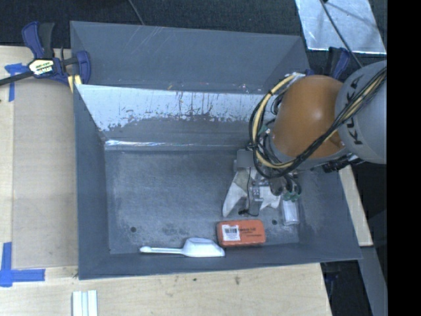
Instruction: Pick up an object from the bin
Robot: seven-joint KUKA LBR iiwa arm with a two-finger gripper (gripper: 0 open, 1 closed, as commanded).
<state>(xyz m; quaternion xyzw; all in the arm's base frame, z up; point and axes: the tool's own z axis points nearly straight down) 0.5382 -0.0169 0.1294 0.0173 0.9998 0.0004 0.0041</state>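
Zero picked so far: gripper (255, 203) sits low over a pale grey crumpled wrapper (234, 195) at the grey metal bin's (92, 176) right-front, beside an orange rectangular barcoded box (241, 233). Open or clamped, cannot tell. Grasp and lift remain.

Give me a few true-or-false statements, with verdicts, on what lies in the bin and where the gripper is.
1. A white scoop lies by the front wall of the bin. True.
2. The orange box with a barcode label lies in the far left corner. False: it lies near the front wall, just right of the scoop.
3. The gripper is over the bin's right part, next to a pale crumpled thing. True.
4. The scoop rests on top of the orange box. False: it lies beside it on the bin floor.
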